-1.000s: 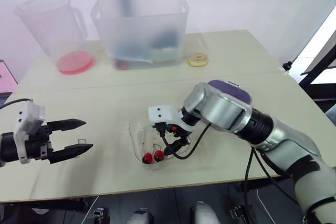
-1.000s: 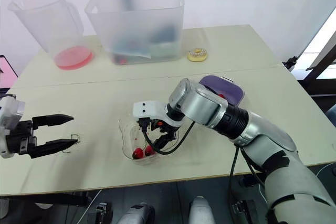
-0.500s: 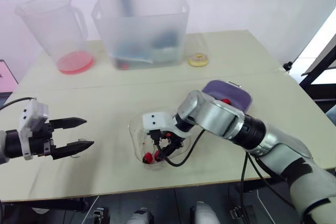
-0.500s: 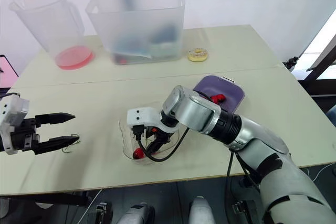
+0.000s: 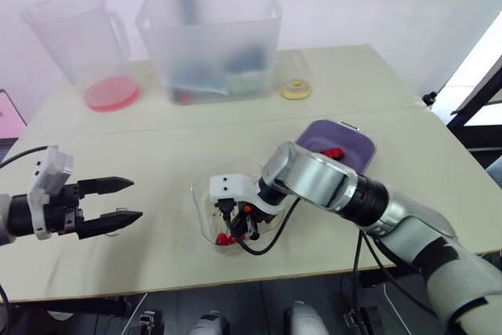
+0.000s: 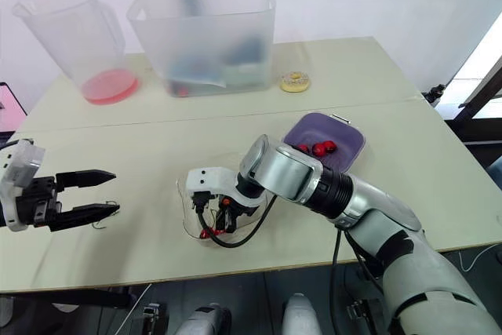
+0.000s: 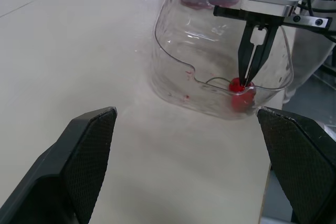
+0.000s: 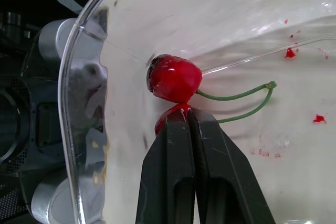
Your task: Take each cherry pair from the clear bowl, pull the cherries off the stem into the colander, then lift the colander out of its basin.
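The clear bowl (image 5: 205,202) sits near the table's front edge with one cherry pair (image 8: 174,78) in it, two red cherries joined by green stems (image 8: 247,96). My right gripper (image 8: 188,113) reaches down into the bowl, shut. Its tips press on the lower cherry where the stem runs in under them. The purple colander (image 6: 345,137) stands behind my right arm with a few red cherries (image 6: 314,148) inside. Far to the left of the bowl, my left gripper (image 5: 129,199) hovers over the table, open and empty.
A clear pitcher (image 5: 82,45) with a pink bottom and a large translucent bin (image 5: 212,41) stand at the back. A small yellow ring (image 5: 296,89) lies right of the bin. The table's front edge runs just before the bowl.
My right gripper sank deeper into the bowl and shut at the cherries. The arm shifted left, uncovering the colander. The left gripper stayed open in place.
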